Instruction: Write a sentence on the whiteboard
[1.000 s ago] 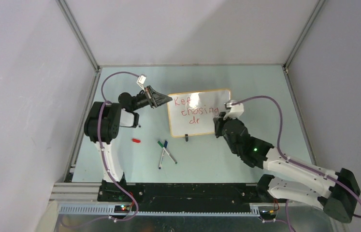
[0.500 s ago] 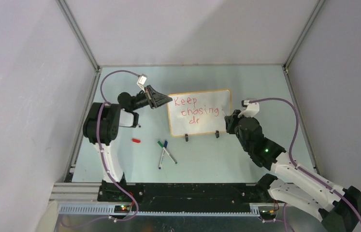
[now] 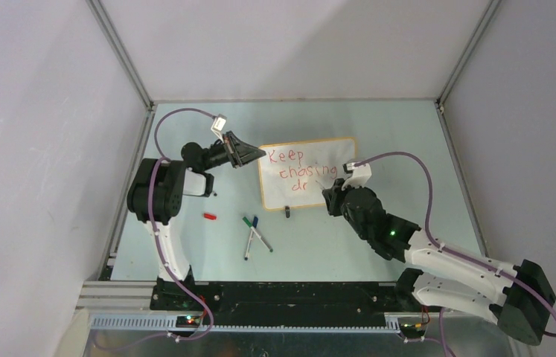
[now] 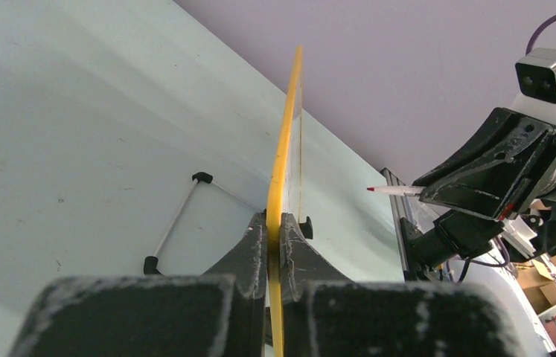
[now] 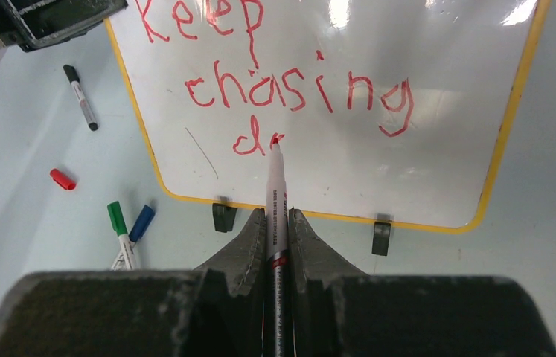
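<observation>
Tabletop [image 3: 379, 119]: pale green, with walls around it; it carries the board and the loose pens.
Whiteboard [image 3: 342, 156]: stands on its feet near the middle of the tabletop, its written face toward the arms. It has a yellow-orange frame and a glossy white surface.
Sentence [image 5: 289, 89]: red handwriting in three lines, "Keep", "chasing" and "dr".
Left tool [image 4: 275, 223]: pressed together on the whiteboard's left edge, one finger on each face.
Right tool [image 5: 276, 216]: pinching a red marker [image 5: 276, 186] in front of the lower middle of the board.
Red marker tip: lines up with the "r" of the third line in the right wrist view. The left wrist view shows a gap between the tip and the board face.
Loose pens: a green-capped marker [image 5: 118, 223] and a blue-capped marker [image 5: 141, 222] lie crossed in front of the board's left corner. A black-capped marker [image 5: 81, 97] lies further left.
Clip feet [image 5: 223, 217]: two, black, on the bottom edge.
Red cap [image 5: 62, 179]: lies alone on the tabletop, left of the green and blue pair.
</observation>
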Available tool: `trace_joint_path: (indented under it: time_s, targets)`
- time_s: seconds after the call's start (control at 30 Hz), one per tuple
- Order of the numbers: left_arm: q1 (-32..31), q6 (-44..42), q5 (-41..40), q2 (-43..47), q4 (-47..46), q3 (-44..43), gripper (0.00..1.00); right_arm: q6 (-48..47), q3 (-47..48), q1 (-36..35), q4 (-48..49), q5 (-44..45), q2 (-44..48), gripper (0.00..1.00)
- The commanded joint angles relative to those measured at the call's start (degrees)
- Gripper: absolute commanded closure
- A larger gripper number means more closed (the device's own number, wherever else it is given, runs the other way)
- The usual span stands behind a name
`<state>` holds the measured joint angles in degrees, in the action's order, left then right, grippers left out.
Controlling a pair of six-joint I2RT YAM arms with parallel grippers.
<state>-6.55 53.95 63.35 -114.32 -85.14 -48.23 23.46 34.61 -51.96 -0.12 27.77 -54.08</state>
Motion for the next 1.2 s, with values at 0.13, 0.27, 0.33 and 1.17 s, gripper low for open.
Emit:
trace_joint_path:
  time_s: [0.13,0.27,0.33,1.17]
  targets:
    - [-0.8,-3.5,3.3,1.0,-2.8,-1.0,1.00,-0.7,2.2,-4.1,2.5,3.5,-4.0,1.00]
    - [-0.8,-3.3,3.3,0.7,-2.9,-1.1,1.00,-0.8,2.6,-6.2,1.3,5.7,-5.4,1.00]
    - [-0.8,-3.4,3.2,0.7,-2.9,-1.0,1.00,-0.7,2.6,-7.0,0.8,6.0,-5.9,1.00]
    - [-0.9,-4.4,2.5,1.7,-2.9,0.3,1.00,-0.2,2.6,-10.3,0.8,9.5,-6.1,1.00]
